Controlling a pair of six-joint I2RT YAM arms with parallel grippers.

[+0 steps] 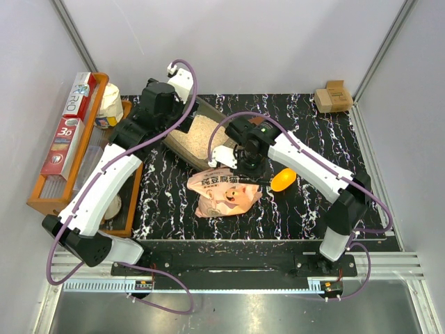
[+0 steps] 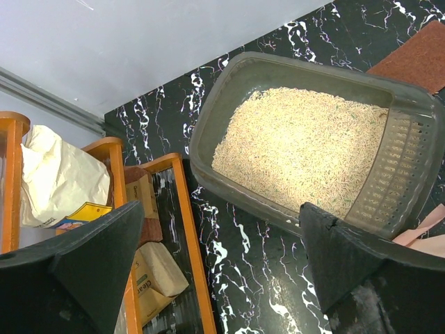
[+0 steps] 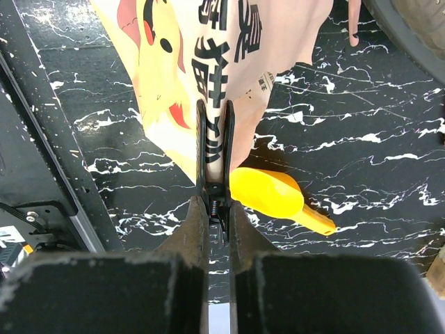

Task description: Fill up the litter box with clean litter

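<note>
My right tool [image 3: 215, 115] is pinching the black clip on the pink bag [image 3: 278, 42] beside the litter box [image 2: 208, 125], and my left tool [image 2: 219, 229] is hovering spread near it.

Narrow gap betw rack [image 2: 186, 233], litter box [image 2: 206, 132]; top open.

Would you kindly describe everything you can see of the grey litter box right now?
The litter box is a dark grey, slightly translucent plastic tub, rectangular with rounded corners and a flared rim. One end carries a slotted, sieve-like panel. It sits flat and upright on the black marbled table, angled diagonally beside the orange rack. Beige litter covers most of its floor. The open left end effector hovers above without touching it.
</note>
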